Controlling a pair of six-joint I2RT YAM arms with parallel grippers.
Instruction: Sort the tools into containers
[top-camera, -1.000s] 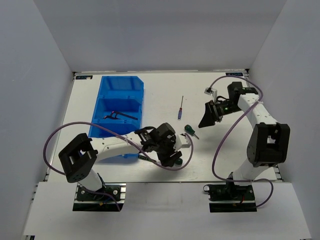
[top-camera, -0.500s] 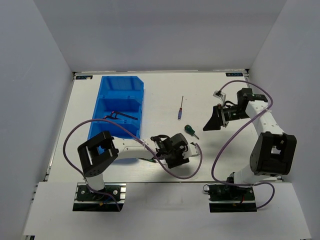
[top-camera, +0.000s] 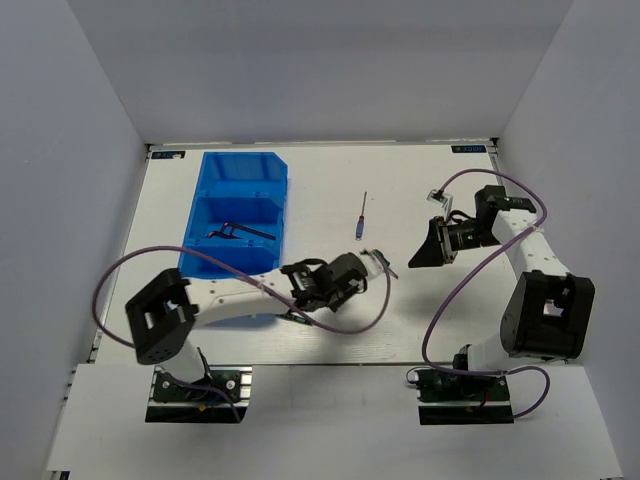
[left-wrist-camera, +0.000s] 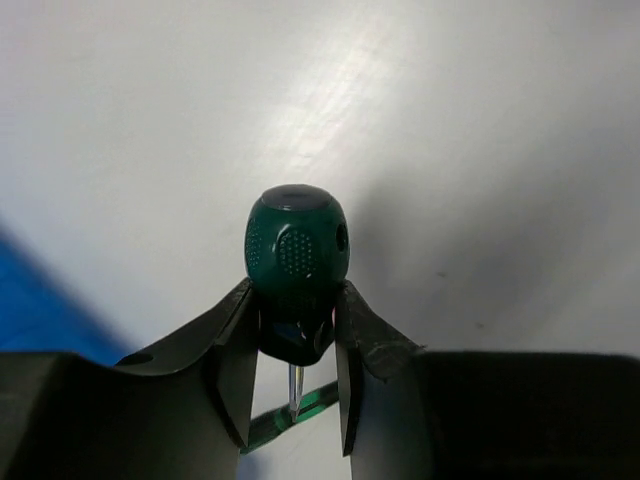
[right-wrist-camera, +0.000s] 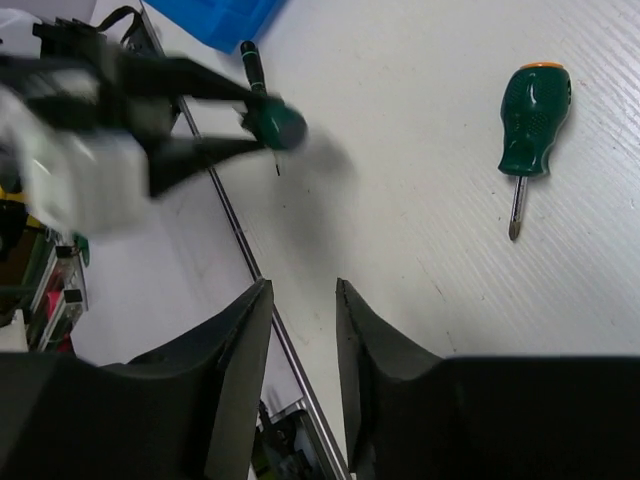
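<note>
— Your left arm has reached forward to the middle of the table (top-camera: 320, 180), and the stubby green screwdriver (left-wrist-camera: 297, 240) that lay under it a second ago now sits in the left gripper (left-wrist-camera: 297, 302).

— Is it really held?

— Yes. Both fingers press on the narrow neck below the fat handle, one on each side, with the shaft pointing back toward your wrist. Taking it at the neck makes sense, since the rounded handle would likely squirt out. From the right wrist view it looks lifted just clear of the table, but that part is blurred, so treat it as a guess.

— And my right side?

— Your right arm has drawn back only slightly toward its own edge, probably to give the left one room. The right gripper (right-wrist-camera: 303, 298) is partway open with nothing between its fingers. The second green screwdriver (right-wrist-camera: 535, 100) lies flat on the table ahead of it, apart from the held one.

— Where does the rest stand?

— The hex keys (top-camera: 238, 232) lie in the middle compartment of the blue bins (top-camera: 240, 172). The blue-handled screwdriver (top-camera: 359, 222) is out on the table beyond your held tool, and a slim dark screwdriver (right-wrist-camera: 250, 58) lies near the bins' corner. Carrying this one left to a bin looks like your next step.
</note>
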